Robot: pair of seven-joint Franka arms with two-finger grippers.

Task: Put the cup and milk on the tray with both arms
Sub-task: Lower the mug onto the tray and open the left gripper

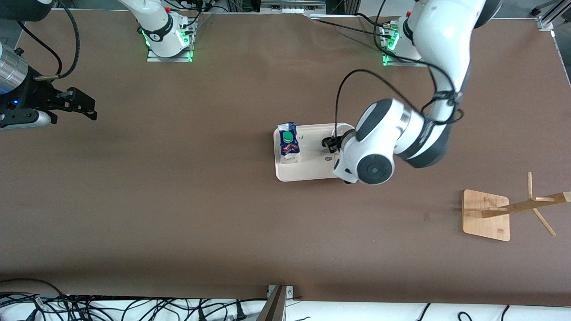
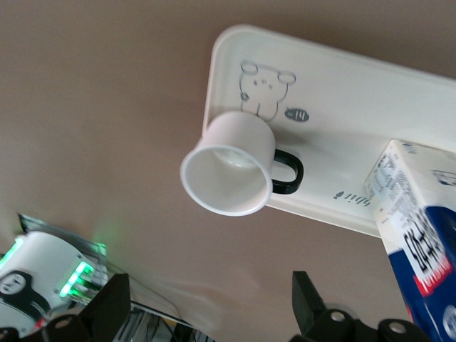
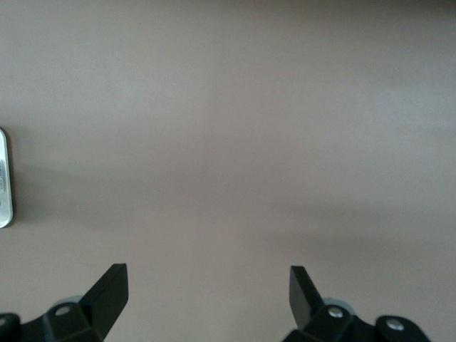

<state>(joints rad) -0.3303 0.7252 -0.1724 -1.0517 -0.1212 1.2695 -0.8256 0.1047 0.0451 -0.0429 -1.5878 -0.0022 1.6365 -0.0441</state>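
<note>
The cream tray [image 1: 312, 168] lies mid-table. The milk [image 1: 289, 142] stands upright on the tray's end toward the right arm. The white cup [image 2: 235, 167] stands upright on the tray [image 2: 335, 107] by its bunny drawing, its black handle pointing toward the milk [image 2: 420, 228]. In the front view the left arm's wrist covers most of the cup. My left gripper [image 2: 209, 278] hangs open and empty over the tray, well above the cup. My right gripper [image 1: 87, 107] waits open and empty over bare table at the right arm's end, its fingers [image 3: 114, 285] wide apart.
A bamboo rack [image 1: 486, 215] with slanted wooden pegs stands toward the left arm's end, nearer the front camera. Both arm bases with green lights [image 1: 169, 42] sit along the table's edge farthest from that camera. Cables lie past the nearest edge.
</note>
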